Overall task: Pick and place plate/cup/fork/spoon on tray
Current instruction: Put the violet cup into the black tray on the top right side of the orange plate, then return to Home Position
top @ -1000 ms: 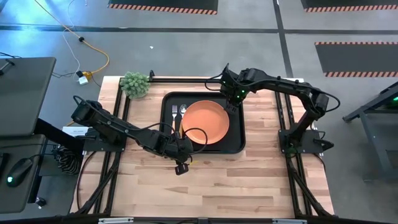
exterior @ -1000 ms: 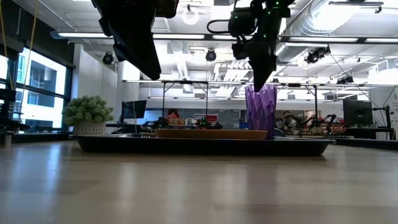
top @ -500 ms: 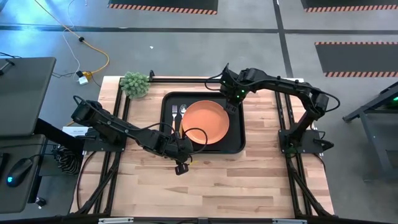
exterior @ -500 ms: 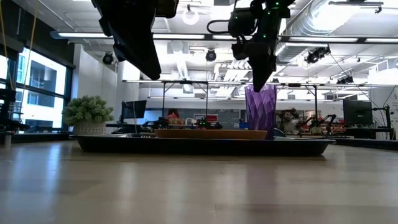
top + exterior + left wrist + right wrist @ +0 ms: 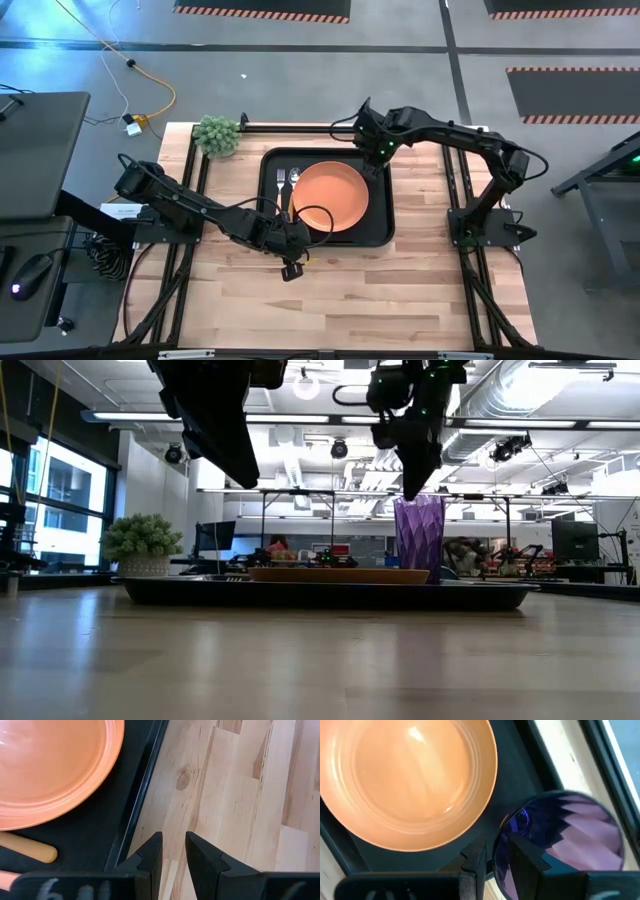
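Observation:
The purple cup [image 5: 420,538] stands upright on its base at the far right of the black tray [image 5: 375,232], beside the orange plate [image 5: 330,195]. The fork [image 5: 281,181] and the spoon [image 5: 295,178] lie on the tray left of the plate. My right gripper [image 5: 412,492] hangs over the cup, its tips at rim height. In the right wrist view [image 5: 495,851] it is open by a narrow gap, one finger over the cup's inside and one outside it. My left gripper [image 5: 174,845] is open by a narrow gap and empty, above the tray's near edge [image 5: 135,810]. My right gripper points down over the cup's rim [image 5: 501,832] on the side nearest the plate, one finger on each side of the wall. I cannot tell whether the fingers touch the rim. The cup stands on the tray.
A small potted plant [image 5: 217,135] stands at the table's far left corner. Bare wood [image 5: 330,300] lies between the tray and the table's near edge. The arms' black frames run along the table's left and right sides.
My right gripper has opened a little, from closed to a narrow gap, at the cup's rim. The cup has stayed standing on the tray.

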